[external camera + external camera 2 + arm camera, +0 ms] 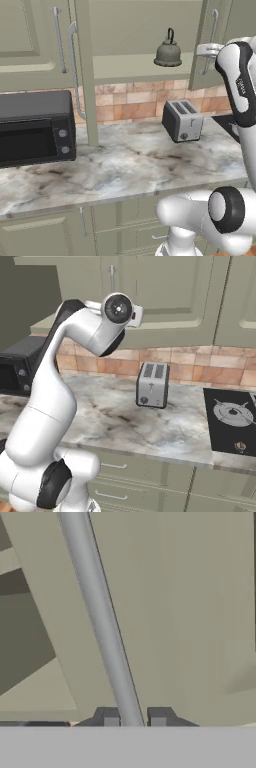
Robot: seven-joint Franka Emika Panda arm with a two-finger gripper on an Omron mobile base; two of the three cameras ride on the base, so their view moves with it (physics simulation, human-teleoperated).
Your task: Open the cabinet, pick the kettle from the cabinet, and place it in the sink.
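Left base view: the cabinet [130, 40] stands with both doors swung out, the left door edge-on near the middle of the frame, the right door [212, 45] angled at the far right. The kettle [168, 51] sits upright on the pale shelf inside, near its middle. The arm rises at the right edge, its hand reaching to the right door's bar handle [214, 30]. Below, on the counter [115, 165], a toaster [182, 120] stands under the kettle and a black microwave [35, 127] lies well to the left.

Right base view: the open right door, with the arm in front of it, covers the cabinet opening, so the kettle cannot be checked here. This view adds a cooktop [232, 421] at the right end of the counter, beyond the toaster. A short length of a bar handle shows above the wrist.

Hand view: the gripper [134, 718] is closed narrow on the bar handle, one fingertip [111, 718] on each side of the bar, the door panel behind it. The shadowed gap at left is the cabinet interior.

Judgement: the grip is on the handle because the door is being drawn open; the opening step looks nearly complete. The kettle is untouched on its shelf. The sink's position cannot be confirmed.
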